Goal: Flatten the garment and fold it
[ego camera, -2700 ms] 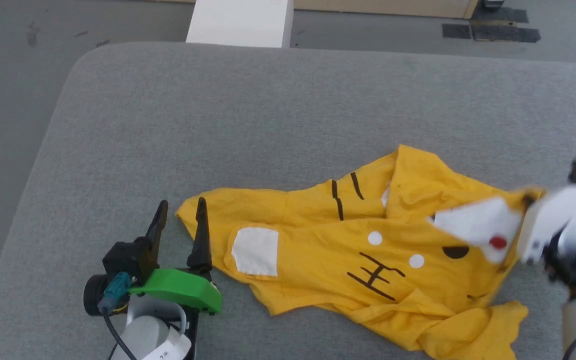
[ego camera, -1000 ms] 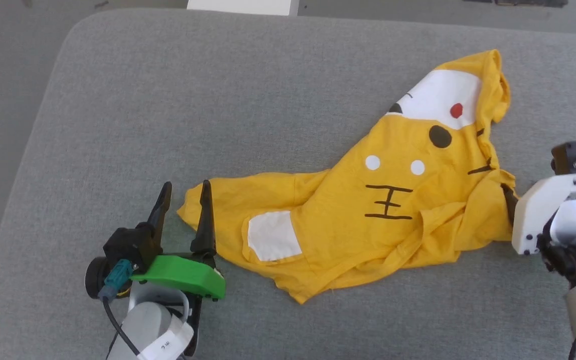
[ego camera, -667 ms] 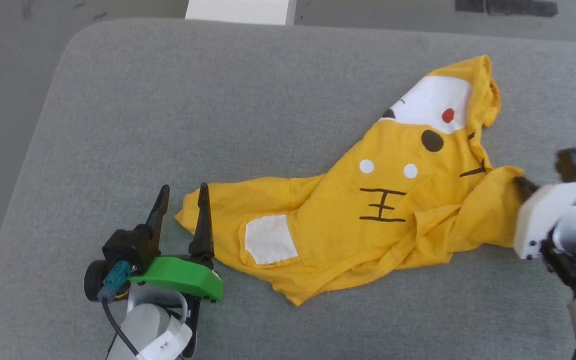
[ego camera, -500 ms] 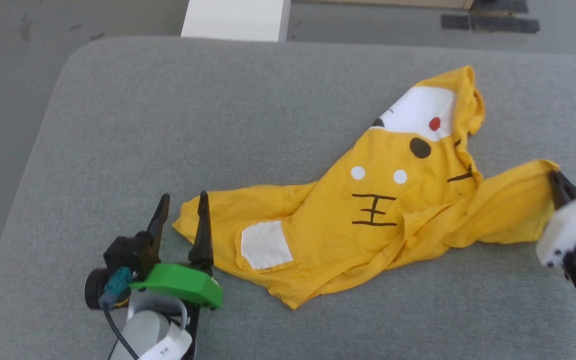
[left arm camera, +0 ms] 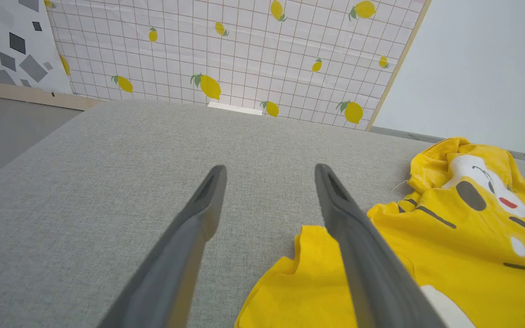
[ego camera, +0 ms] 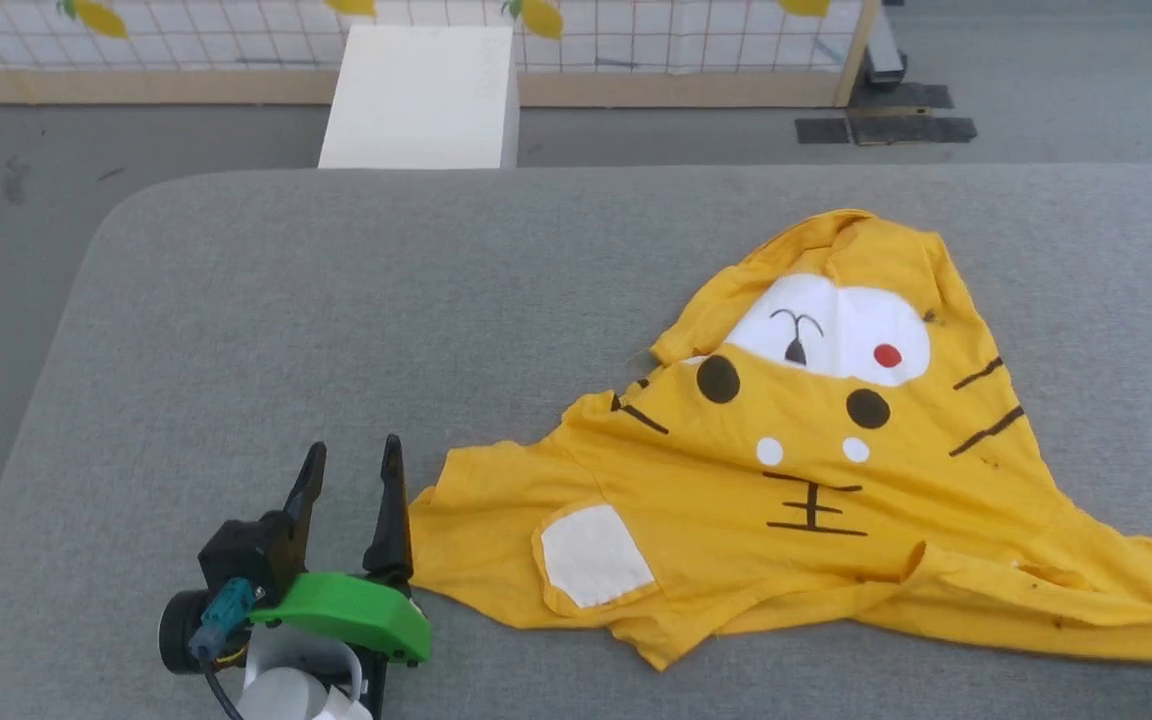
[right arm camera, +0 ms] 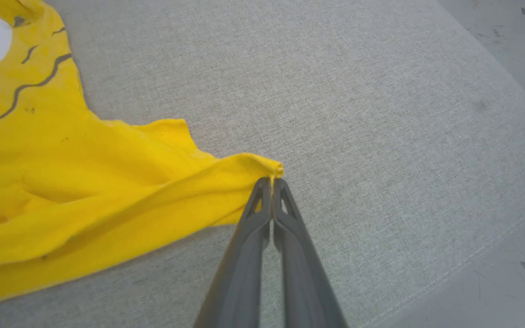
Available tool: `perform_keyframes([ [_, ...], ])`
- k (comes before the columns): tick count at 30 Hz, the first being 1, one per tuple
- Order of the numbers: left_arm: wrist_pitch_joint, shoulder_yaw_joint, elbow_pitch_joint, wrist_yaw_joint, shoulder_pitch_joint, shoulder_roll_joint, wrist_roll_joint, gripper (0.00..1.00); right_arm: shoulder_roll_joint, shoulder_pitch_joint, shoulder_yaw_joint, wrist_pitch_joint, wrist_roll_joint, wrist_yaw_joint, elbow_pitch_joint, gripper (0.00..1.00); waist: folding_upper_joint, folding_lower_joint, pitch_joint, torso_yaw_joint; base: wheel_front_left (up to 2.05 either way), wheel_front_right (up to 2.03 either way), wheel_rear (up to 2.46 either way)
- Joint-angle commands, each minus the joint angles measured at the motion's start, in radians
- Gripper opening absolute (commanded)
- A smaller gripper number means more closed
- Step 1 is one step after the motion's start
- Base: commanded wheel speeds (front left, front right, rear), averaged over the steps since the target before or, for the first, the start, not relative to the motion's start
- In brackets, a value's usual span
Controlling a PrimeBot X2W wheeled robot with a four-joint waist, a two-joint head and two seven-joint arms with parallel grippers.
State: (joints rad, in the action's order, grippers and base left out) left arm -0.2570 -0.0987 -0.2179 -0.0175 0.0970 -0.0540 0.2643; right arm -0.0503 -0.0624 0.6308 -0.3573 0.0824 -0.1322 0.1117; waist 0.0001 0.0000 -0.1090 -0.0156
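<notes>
— Two end effectors, two ends of one cloth. Your right end effector is pinched shut on a corner of the yellow T-shirt. The fabric runs away from its tips to its left, in long folds.

— And my left one?

— Your left end effector has its fingers wide apart and holds nothing. The T-shirt's other end lies to its right: a loose yellow corner just beside its right finger, flat on the grey desk. I cannot tell whether cloth and finger actually touch.

— So which way does the shirt run?

— Its long axis goes from that corner beside your left end effector across to the corner your right one grips. The printed face is up, and the white sleeve patch lies a little further to your left end effector's right.

— Then the next grasp is the left arm's?

— I would judge so. You are far nearer with it. A short shift to its right should put the corner between the fingers, and then you could stretch the shirt flat between both.
</notes>
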Motion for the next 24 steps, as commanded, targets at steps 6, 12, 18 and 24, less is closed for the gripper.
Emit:
perform_keyframes([
  [6, -0.005, 0.0, -0.007, -0.009, -0.026, -0.008, -0.002, 1.0, 0.0, 0.01, 0.059, 0.036, -0.011, 0.002, 0.072, 1.0, -0.0001, 0.0, 0.034, -0.023, 0.0, 0.0, 0.0],
  [12, 0.004, -0.017, -0.02, -0.016, -0.043, -0.011, 0.001, 1.0, 0.0, -0.01, 0.036, 0.174, -0.021, 0.002, 0.007, 1.0, -0.0001, 0.0, 0.055, -0.022, 0.0, 0.0, 0.0],
  [18, 0.116, -0.044, -0.041, -0.011, -0.048, -0.012, 0.008, 1.0, 0.0, -0.056, -0.089, 0.238, 0.027, 0.002, -0.071, 1.0, -0.0001, 0.0, 0.062, -0.033, 0.0, 0.0, 0.0],
  [24, 0.325, -0.059, -0.061, 0.037, -0.016, -0.015, 0.011, 1.0, 0.0, -0.087, -0.198, 0.25, 0.066, 0.002, -0.137, 1.0, -0.0001, 0.0, 0.038, -0.049, 0.0, 0.0, 0.0],
])
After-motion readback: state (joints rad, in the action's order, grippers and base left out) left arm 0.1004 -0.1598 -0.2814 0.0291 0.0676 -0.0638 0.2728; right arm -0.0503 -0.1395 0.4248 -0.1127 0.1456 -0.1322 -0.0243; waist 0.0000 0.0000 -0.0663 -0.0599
